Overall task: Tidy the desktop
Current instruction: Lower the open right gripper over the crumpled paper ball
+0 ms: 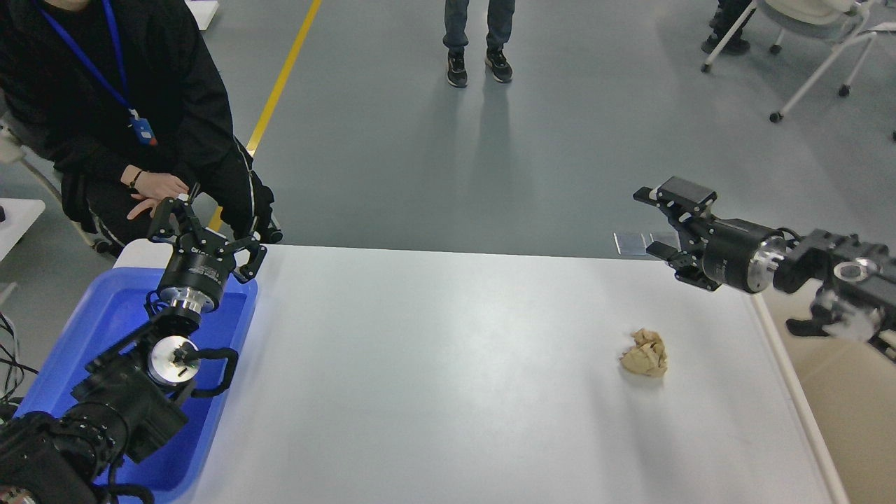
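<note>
The desktop (448, 392) is a wide white tabletop filling the lower view. A crumpled tan paper ball (645, 354) lies on it toward the right. My right gripper (652, 221) is open and empty, lying level with its fingers pointing left, raised near the desktop's far right edge, up and behind the paper ball and apart from it. My left gripper (208, 236) is open and empty, fingers spread, above the far end of the blue tray (84, 329).
A beige bin (850, 413) stands off the desktop's right edge, under my right arm. A seated person in black (133, 119) is close behind the left gripper. Another person's legs (479, 42) and a wheeled chair (819, 42) are on the floor beyond.
</note>
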Motion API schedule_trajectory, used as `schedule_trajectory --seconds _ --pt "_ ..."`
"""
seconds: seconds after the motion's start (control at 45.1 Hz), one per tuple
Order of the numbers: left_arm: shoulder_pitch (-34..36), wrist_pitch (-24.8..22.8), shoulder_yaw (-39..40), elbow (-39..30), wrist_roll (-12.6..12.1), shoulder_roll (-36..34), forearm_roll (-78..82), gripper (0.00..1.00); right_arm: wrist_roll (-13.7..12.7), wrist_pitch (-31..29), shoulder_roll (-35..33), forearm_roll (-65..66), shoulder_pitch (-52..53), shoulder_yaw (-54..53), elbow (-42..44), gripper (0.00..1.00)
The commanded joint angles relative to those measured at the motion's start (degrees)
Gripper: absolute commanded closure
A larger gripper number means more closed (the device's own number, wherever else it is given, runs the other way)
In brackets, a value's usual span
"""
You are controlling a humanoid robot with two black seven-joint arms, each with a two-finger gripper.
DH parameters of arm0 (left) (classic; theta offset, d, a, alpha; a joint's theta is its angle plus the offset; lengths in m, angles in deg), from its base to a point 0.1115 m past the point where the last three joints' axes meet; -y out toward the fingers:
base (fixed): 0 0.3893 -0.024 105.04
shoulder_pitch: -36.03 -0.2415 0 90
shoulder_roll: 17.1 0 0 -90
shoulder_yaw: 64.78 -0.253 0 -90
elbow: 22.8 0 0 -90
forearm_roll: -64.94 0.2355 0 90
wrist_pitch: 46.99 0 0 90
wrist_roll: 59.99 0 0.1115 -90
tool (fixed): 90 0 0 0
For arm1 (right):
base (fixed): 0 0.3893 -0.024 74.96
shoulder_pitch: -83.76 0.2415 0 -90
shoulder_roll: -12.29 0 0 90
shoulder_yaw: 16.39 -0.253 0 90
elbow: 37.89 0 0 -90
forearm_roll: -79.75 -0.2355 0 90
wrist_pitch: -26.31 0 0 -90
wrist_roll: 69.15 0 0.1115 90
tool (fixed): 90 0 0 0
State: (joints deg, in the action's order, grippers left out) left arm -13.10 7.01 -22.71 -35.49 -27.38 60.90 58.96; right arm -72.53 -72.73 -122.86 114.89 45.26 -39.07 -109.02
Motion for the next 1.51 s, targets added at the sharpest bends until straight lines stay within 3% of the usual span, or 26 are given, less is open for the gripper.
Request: schedule_trajectory --seconds 0.0,0.133,0.222,0.488,0.843,1.486 --pt "-0.01 0.05 0.03 -0.06 0.00 0.04 0.00 0.00 -16.74 -12.04 -2.83 17.31 8.97 5.89 -3.76 0.00" --pt "-0.01 0.05 0.03 0.03 0.00 0.04 0.00 0.00 -22.10 -14.52 0.76 24.18 13.53 13.00 -3.15 0.00" --pt "-0.01 0.05 0.03 0.03 0.00 -0.05 0.00 0.00 -23.25 -14.43 3.23 25.77 15.82 18.45 -2.88 0.00" --pt "-0.01 -0.04 0.03 -0.06 0.00 0.04 0.00 0.00 -23.43 -12.24 11.84 26.38 14.95 23.56 2.65 0.00" --pt "-0.01 -0.04 0.02 0.03 0.00 0.04 0.00 0.00 -22.81 -7.76 15.09 30.16 3.79 24.09 12.31 0.01" --pt "-0.01 -0.04 -0.06 0.03 0.00 0.04 0.00 0.00 -22.81 -3.53 23.62 29.55 2.29 22.06 22.51 0.03"
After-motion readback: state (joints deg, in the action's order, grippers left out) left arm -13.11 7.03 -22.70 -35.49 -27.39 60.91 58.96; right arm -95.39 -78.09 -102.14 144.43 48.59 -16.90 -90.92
